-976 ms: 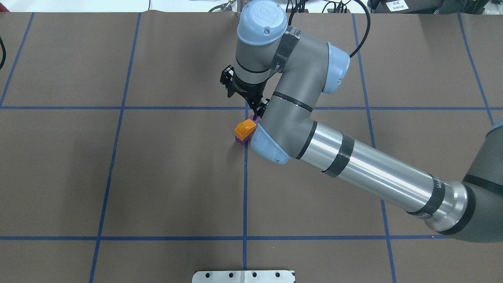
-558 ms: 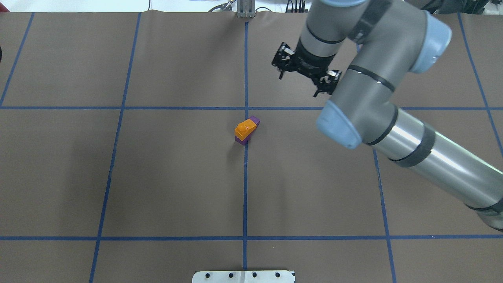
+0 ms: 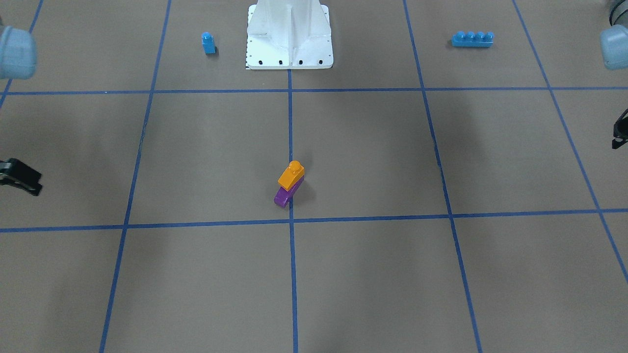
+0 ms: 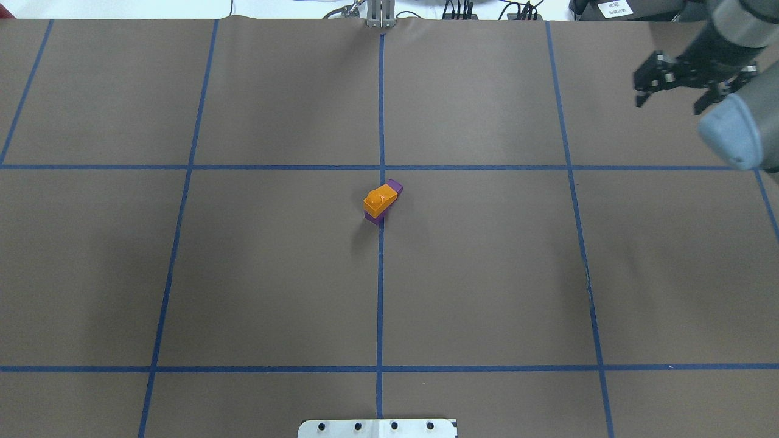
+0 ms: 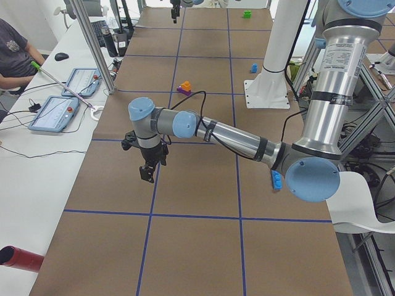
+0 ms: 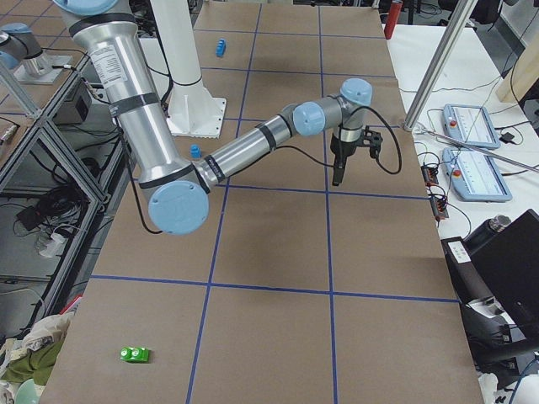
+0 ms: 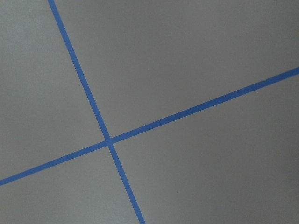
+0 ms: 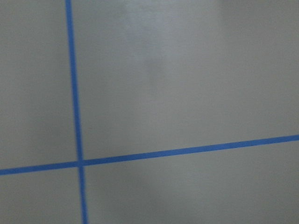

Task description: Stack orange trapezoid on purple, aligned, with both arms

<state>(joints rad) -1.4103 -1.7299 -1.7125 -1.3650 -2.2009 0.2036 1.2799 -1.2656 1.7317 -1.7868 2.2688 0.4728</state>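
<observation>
Brown paper ruled with blue tape covered the table [image 4: 243,274]. Both arms stood well away from its middle. The black two-finger right gripper [image 4: 668,100] hung with jaws spread and empty. The left gripper [image 5: 147,174] was spread too. Near the centre, the glossy orange trapezoid brick [image 3: 291,175] sat on the purple sloped brick [image 3: 281,197], untouched. Stacking looked done, and the next move called only for checking their alignment.

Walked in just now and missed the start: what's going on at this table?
The orange trapezoid sits stacked on the purple brick near the middle of the table, with one purple end poking out. Neither arm touches them: the right gripper hangs open at one side, the left gripper at the other.
</observation>
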